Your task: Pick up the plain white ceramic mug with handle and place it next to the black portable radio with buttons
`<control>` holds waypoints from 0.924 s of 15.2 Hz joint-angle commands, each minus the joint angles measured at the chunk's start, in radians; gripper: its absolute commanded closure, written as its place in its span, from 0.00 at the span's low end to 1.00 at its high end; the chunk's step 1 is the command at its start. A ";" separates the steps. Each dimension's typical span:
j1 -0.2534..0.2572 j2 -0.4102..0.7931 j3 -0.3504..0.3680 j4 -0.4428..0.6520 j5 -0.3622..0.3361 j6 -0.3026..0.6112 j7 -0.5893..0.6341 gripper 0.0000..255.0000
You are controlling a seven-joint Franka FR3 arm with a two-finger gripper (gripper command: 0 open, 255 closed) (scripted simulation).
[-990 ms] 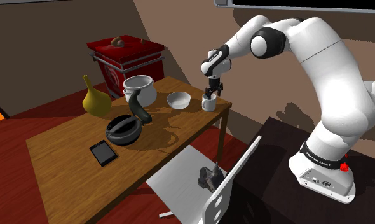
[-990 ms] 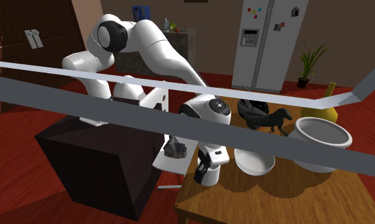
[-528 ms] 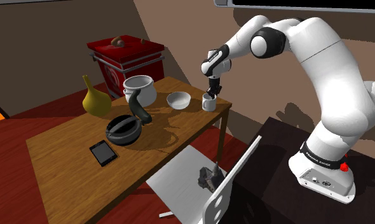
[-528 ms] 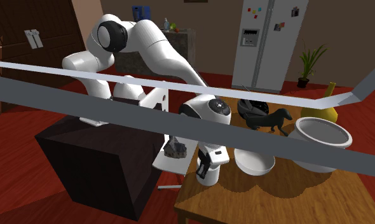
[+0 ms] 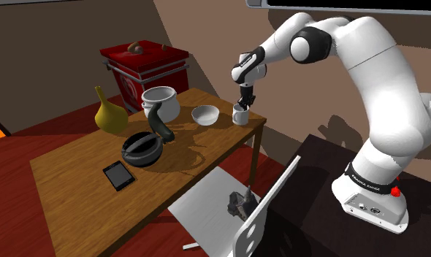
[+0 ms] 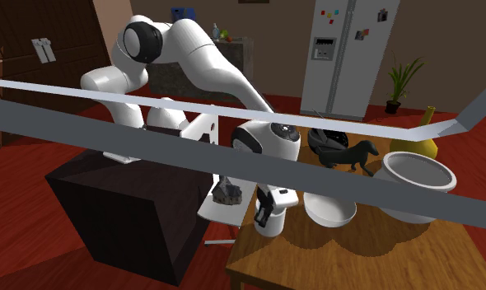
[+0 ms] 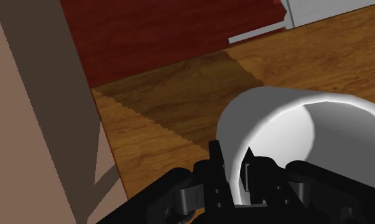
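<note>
Wrist view: gripper narrowed onto the rim of the white mug, one finger inside, one outside. Shoulder view: mug at table corner, beside white bowl, well apart from black radio.

Black gripper down on the rim of a white mug, right by the wooden table's near corner. White bowl just beside it, bigger white pot further right, black radio well behind. Grey bars cutting across the foreground.
</note>
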 commanded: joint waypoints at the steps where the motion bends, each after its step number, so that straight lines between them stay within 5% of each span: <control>1: 0.003 -0.019 -0.002 -0.005 -0.003 -0.014 0.003 1.00; 14: 0.014 -0.133 -0.018 -0.012 -0.022 -0.120 0.012 1.00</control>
